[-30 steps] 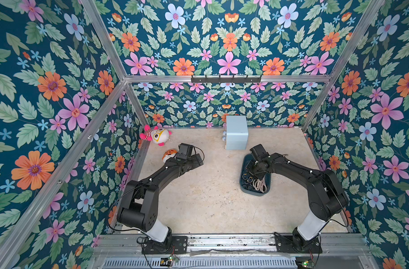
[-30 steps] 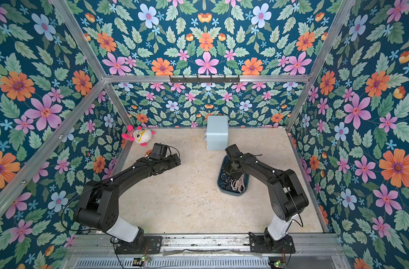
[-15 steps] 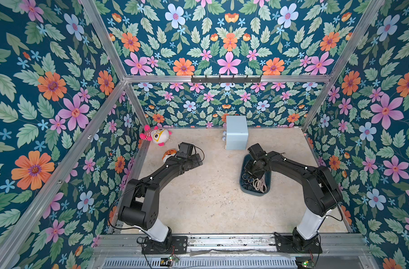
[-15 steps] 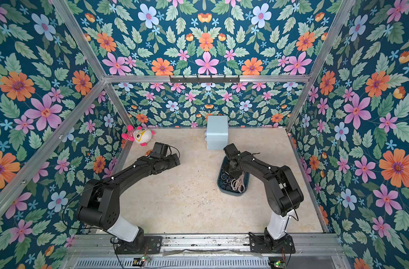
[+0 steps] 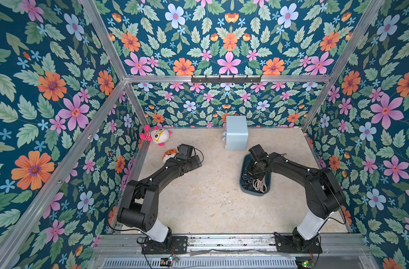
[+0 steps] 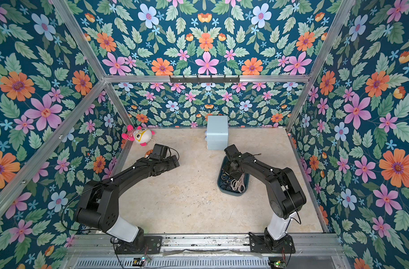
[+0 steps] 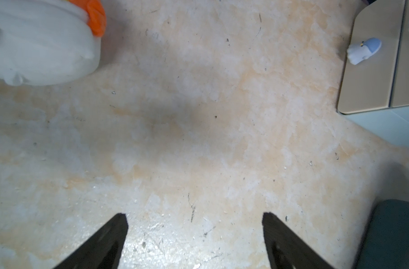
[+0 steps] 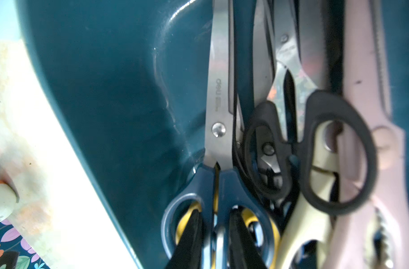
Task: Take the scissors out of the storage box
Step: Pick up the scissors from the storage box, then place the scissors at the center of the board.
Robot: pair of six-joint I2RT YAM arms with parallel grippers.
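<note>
The dark teal storage box (image 5: 254, 192) (image 6: 231, 192) sits right of centre and holds several scissors (image 5: 257, 184) (image 6: 237, 183). My right gripper (image 8: 214, 219) reaches down into the box. One finger sits in each handle loop of the dark blue scissors (image 8: 218, 139), and the jaws are shut on the handle bars between the loops. Beside that pair lie black-handled scissors (image 8: 338, 149), cream shears (image 8: 310, 214) and pale pink shears (image 8: 366, 104). Yellow-and-black handles lie under the blue ones. My left gripper (image 7: 195, 216) (image 5: 197, 160) hangs open over bare table at the left, holding nothing.
A pale blue cube box (image 5: 236, 135) with knobs stands at the back, just beyond the storage box. A pink-and-white plush toy (image 5: 155, 136) and a small orange-and-white toy (image 5: 169, 154) lie by the left wall, near my left wrist. Flowered walls enclose the table.
The right gripper's jaws have narrowed onto the dark blue scissors' handles while staying in the box. The left arm has not moved.
</note>
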